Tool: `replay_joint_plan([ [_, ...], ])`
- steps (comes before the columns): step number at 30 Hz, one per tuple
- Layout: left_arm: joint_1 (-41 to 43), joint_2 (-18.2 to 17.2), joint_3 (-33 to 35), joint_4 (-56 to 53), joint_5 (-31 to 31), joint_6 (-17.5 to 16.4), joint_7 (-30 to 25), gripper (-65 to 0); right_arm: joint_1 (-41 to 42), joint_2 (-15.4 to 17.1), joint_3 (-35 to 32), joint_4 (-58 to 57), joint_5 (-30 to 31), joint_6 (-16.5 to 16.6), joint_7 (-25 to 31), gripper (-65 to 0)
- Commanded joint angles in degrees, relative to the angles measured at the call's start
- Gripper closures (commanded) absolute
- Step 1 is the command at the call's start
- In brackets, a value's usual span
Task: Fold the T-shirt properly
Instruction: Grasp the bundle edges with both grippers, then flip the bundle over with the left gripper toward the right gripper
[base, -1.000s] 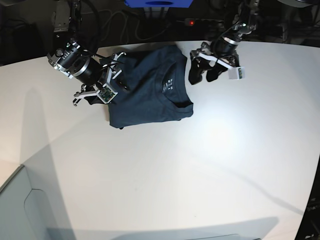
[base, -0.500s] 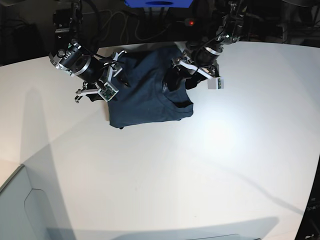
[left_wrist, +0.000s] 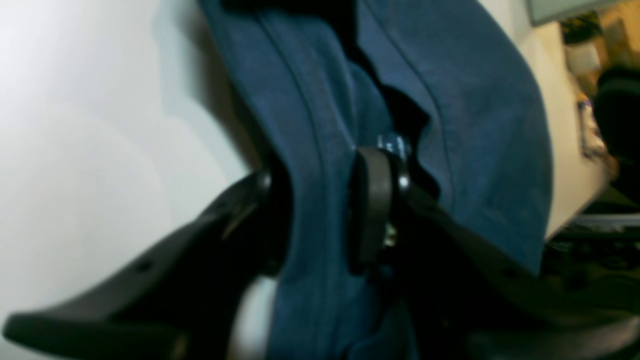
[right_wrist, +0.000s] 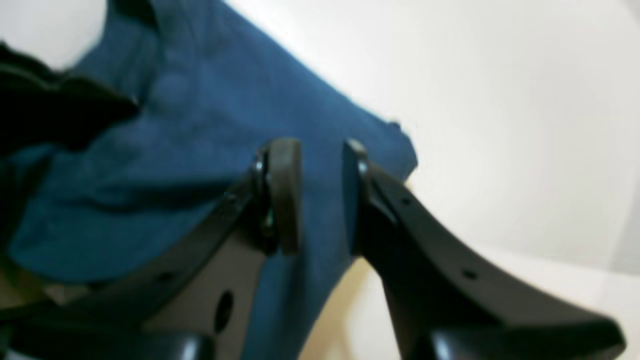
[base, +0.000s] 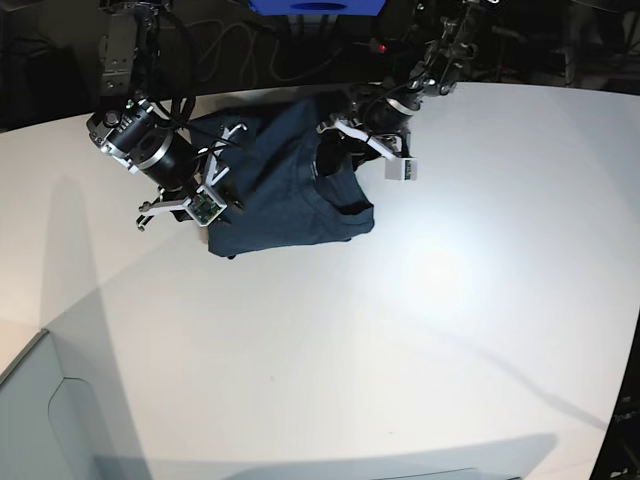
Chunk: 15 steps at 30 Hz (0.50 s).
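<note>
Straddling T-shirt (left_wrist: 320, 125) fold: left pincer (left_wrist: 317, 215), released
Facing T-shirt: right pincer (right_wrist: 322, 195), released
Supporting T-shirt: tabletop (base: 330, 360)

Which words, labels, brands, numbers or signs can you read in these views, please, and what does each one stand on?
No text can be read in any view.
Pale marks on the T-shirt, inside its neckline in the left wrist view: too blurred to read.
</note>
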Motion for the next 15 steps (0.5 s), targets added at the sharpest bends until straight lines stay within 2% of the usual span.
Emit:
replay_joint_plan([
  [1, -0.28, -0.05, 0.55, -0.54, 0.1, 0.36, 0.95, -17.1, 1.26, 0.01, 0.07, 0.93, 0.77, 0.62, 1.31, -11.5],
  [4, -0.63, -0.05, 1.43, -1.51, 0.1, 0.27, 0.87, -9.1, 2.93, 0.01, 0.07, -1.09, 0.77, 0.62, 1.39, -10.1],
  [6, -0.71, -0.05, 1.34, -1.51, 0.1, 0.27, 0.87, -1.1, 4.25, 0.01, 0.07, -2.94, 0.77, 0.62, 1.48, -5.3],
  [8, -1.24, -0.05, 1.34, -1.51, 0.1, 0.27, 1.04, 0.0, 5.48, 0.1, 0.16, -5.14, 0.77, 0.62, 1.48, 0.0],
  [12, -1.51, -0.05, 1.43, -1.42, 0.1, 0.27, 0.95, 0.0, 6.27, 0.37, 0.16, -9.09, 0.77, 0.62, 1.75, -0.2],
  [15, -1.51, -0.05, 1.34, -1.33, 0.1, 0.27, 0.95, 0.0, 6.18, 0.45, 0.16, -12.96, 0.77, 0.62, 5.26, -0.2],
])
